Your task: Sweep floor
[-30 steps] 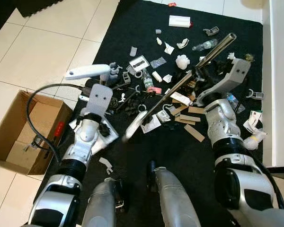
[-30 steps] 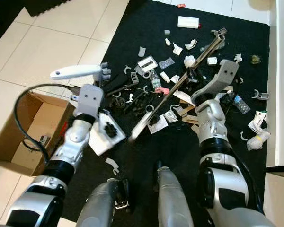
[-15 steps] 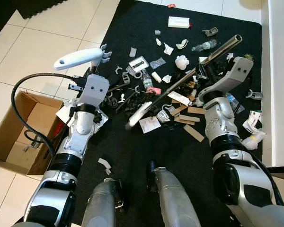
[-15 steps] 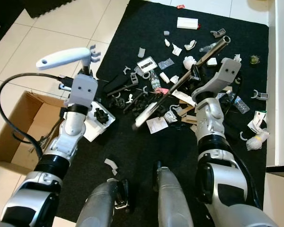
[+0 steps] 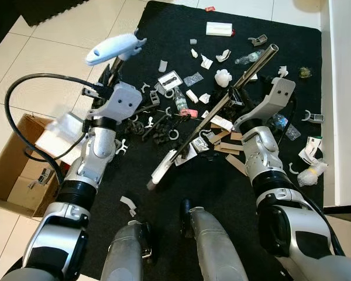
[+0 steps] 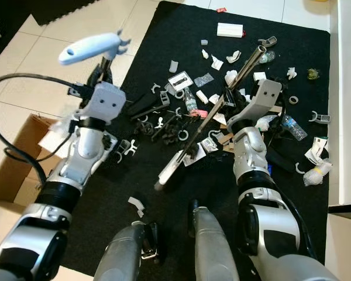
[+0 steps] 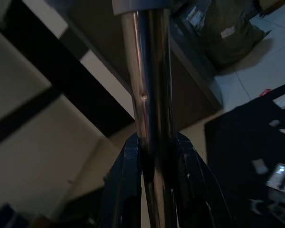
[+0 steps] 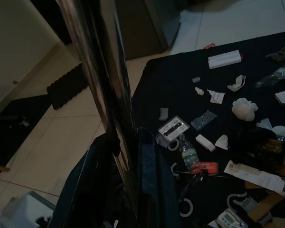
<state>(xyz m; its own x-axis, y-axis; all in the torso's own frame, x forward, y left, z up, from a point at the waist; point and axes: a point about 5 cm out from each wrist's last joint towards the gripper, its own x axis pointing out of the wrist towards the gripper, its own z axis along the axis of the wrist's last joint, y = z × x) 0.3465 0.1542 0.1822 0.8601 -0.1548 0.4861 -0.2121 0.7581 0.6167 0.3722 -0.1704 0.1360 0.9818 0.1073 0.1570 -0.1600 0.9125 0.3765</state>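
My left gripper (image 7: 152,142) is shut on the shiny pole of a long-handled dustpan. The dustpan's white handle (image 5: 114,48) sticks up over the mat's left edge. Its pale pan (image 5: 58,132) is a blur above the cardboard box (image 5: 14,170). My right gripper (image 8: 123,137) is shut on the broom's metal pole (image 5: 222,105). That pole slants across the black mat (image 5: 181,193), and its pale lower end (image 5: 158,175) lies near my legs. Several bits of litter (image 5: 181,105) lie strewn over the mat: paper, card strips, small bottles and black plastic pieces.
The open cardboard box sits on the pale tiles (image 5: 41,64) to my left. A black cable (image 5: 17,99) loops from my left arm over the box. A white wall or unit (image 5: 345,99) runs along the mat's right side. My own legs (image 5: 205,246) are below.
My left arm has swung the dustpan left, off the mat and over the box; its handle rose. The broom's lower end dipped towards my legs after a short lift.
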